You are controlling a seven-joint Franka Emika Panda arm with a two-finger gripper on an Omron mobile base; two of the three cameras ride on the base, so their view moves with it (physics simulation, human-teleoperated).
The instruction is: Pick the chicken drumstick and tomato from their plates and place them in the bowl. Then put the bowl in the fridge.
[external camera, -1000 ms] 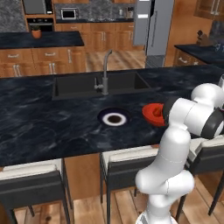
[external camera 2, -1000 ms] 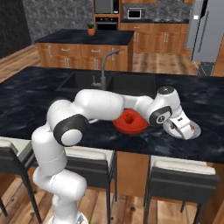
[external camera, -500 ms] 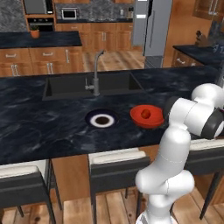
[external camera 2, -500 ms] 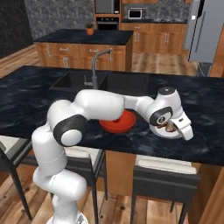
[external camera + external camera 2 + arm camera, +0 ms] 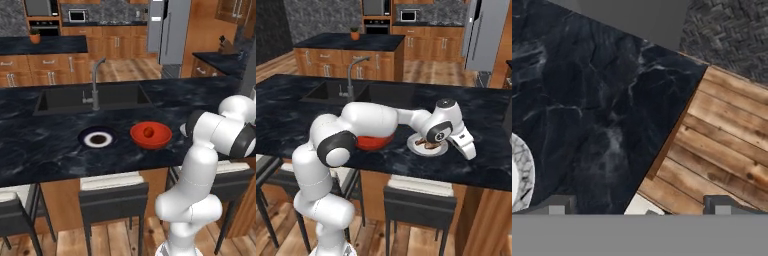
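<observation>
The red bowl (image 5: 150,135) sits on the black counter with the tomato (image 5: 148,132) inside it. Left of it lies the navy-rimmed plate (image 5: 98,139). In the right base view the bowl (image 5: 373,142) is partly hidden behind my arm. Beside it, the pale plate (image 5: 428,149) carries the chicken drumstick (image 5: 428,145). My gripper (image 5: 467,149) hangs just right of that plate, open and holding nothing. In the hand view the gripper (image 5: 639,205) looks down on the counter near its edge, with the plate's rim (image 5: 521,180) at the left. The fridge (image 5: 172,30) stands at the back.
A sink with a faucet (image 5: 95,90) is set into the counter behind the plates. Stools (image 5: 112,195) stand along the counter's near side. The counter edge and wooden floor (image 5: 722,140) lie to the right of the hand.
The whole scene has slid left in both base views, so the base has driven right. My gripper now hangs right of the pale plate instead of over it. It stays open.
</observation>
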